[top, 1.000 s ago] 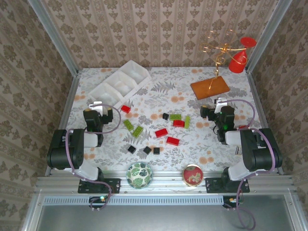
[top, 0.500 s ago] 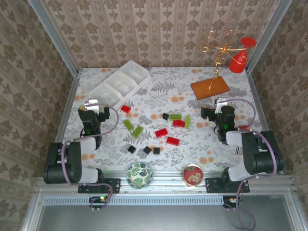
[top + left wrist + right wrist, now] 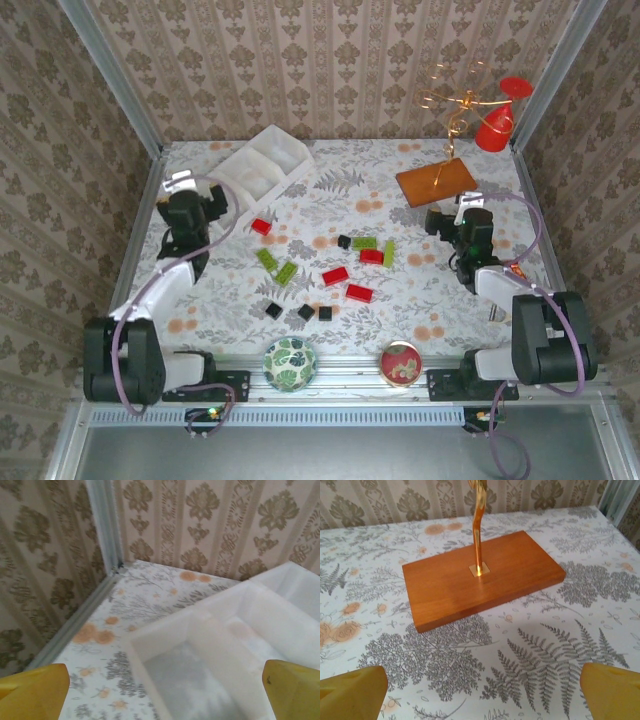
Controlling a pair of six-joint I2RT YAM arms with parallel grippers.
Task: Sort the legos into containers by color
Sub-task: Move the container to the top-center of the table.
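- While the bricks (image 3: 335,275) are lying scattered across the middle of the table (image 3: 400,300), none is sitting in the white tray (image 3: 270,160).
- Left gripper (image 3: 185,195) is hovering at the tray's near end, fingers spread apart, carrying nothing.
- Right gripper (image 3: 470,215) is facing the wooden board (image 3: 436,182), fingers likewise apart, empty.

Soft, even light falls from overhead, leaving the counter (image 3: 420,300) bright with only faint, short shadows. The overhead view is sharp. Close up, the white tray (image 3: 200,625) looks hazy and washed out; the wooden board (image 3: 510,575) carries a mild sheen.
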